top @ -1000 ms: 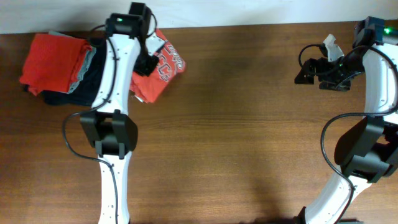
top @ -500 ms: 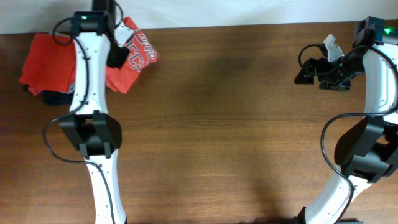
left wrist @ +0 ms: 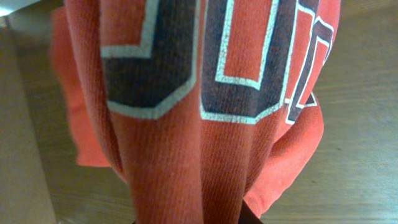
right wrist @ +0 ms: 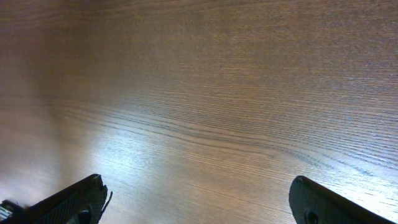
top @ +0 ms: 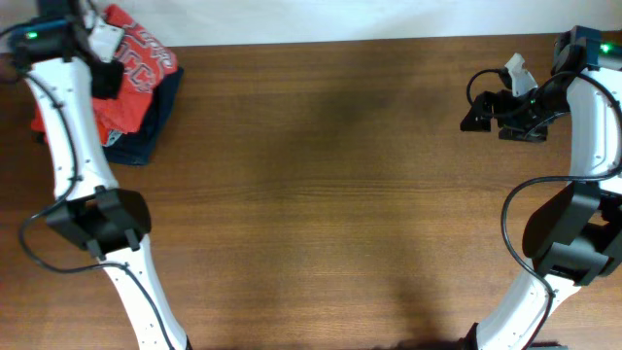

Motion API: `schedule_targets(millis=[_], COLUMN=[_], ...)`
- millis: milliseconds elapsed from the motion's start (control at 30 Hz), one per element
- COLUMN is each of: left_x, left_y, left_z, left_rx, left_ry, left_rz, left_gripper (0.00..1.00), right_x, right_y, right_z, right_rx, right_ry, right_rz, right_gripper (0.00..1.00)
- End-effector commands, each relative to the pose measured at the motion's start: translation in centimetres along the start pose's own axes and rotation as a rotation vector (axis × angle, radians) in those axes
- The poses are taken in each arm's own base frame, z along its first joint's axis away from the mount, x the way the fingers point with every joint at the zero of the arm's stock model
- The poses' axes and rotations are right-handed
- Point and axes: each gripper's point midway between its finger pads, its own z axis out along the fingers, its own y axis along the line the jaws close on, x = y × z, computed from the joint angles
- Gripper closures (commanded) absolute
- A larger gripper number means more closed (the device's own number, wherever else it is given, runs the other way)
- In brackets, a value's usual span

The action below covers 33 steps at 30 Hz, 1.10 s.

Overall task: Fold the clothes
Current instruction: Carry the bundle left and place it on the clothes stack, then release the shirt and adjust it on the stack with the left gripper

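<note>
Orange-red lettered T-shirt (top: 146, 68) in the upper left of the frame, bunched over a navy garment (top: 146, 144) at the table (top: 330, 194) corner. Its folds run top to bottom in the left wrist view. The left claw (top: 105, 80), at its left edge, appears to pinch the cloth, nearly closed. The right claw (right wrist: 198, 200), far right, is spread wide and empty.

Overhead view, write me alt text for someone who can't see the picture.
At the far left corner of a wooden table, the left gripper holds an orange-red lettered T-shirt, bunched up over a dark navy garment. The right gripper hangs open above bare wood on the far right side.
</note>
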Motion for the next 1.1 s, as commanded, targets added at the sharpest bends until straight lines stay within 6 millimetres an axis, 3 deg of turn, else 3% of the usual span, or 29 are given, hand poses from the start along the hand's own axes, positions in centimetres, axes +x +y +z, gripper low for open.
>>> schedule_targets(millis=[0,200,433,800,1067], left_x=[-1.0,0.2,0.6,2.0,3.4], left_y=[2.1,4.9,5.9,6.4,9.1], left_z=[-3.4,-3.2,-1.8,2.9,3.4], left_rx=[0.024,0.065,0.115,0.133,0.091], left_ry=[-0.134,-0.179,-0.205,-0.154,-0.157], left_rz=[-0.043,-0.115,-0.148,-0.175,-0.22], left_gripper=[1.0,1.0,1.0,1.0,1.0], right_x=[-0.1,-0.1,-0.1,-0.1,-0.1], right_y=[0.1,0.1,0.1,0.1,0.1], right_z=[-0.6,-0.6,-0.6,-0.6,-0.6], right_rx=[0.013,0.013,0.013,0.013,0.013], right_ry=[-0.013,-0.013,-0.013,-0.013,-0.013], right_rz=[-0.021,-0.021,-0.021,-0.021,-0.021], right_gripper=[0.02,0.02,0.01,0.02,0.01])
